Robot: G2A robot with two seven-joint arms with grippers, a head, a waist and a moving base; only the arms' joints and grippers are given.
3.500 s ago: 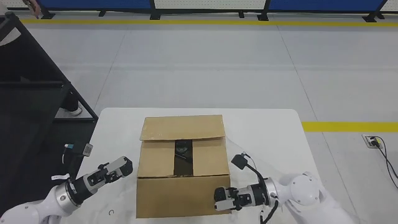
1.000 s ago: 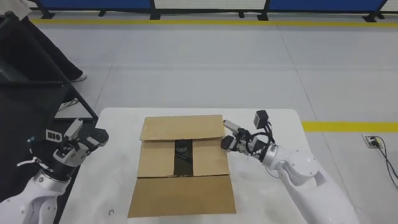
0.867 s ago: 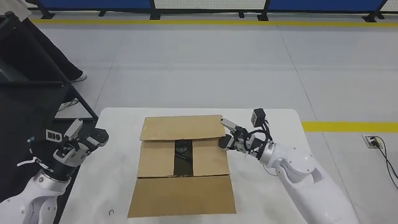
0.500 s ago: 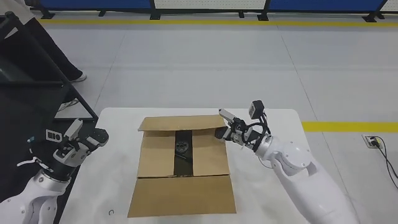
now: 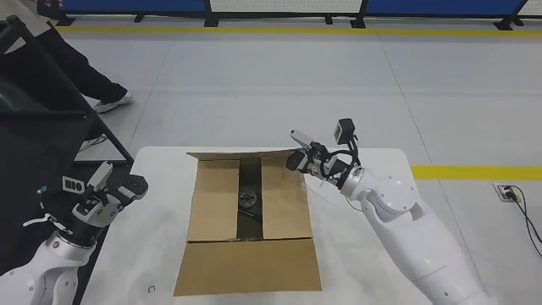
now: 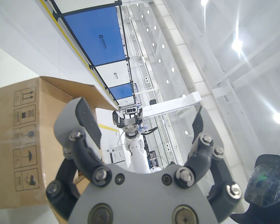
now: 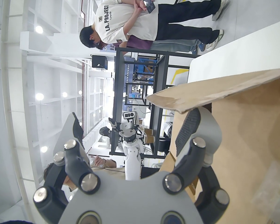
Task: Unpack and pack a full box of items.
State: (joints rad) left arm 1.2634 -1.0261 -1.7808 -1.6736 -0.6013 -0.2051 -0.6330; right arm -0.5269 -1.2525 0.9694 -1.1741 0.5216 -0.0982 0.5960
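At the box's (image 5: 212, 212) far right corner, right gripper (image 5: 295, 151) open, empty, beside raised flap (image 7: 224, 87); left gripper (image 5: 135, 186) open, empty, at counter's (image 5: 161, 246) edge

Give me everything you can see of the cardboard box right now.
The cardboard box is plain brown, with printed handling symbols on one side, and sits on the white table. Its far flap stands about upright, the near flap is folded outward, and the two inner flaps lie flat with a gap showing a dark item. The open right claw is at the far flap's corner.
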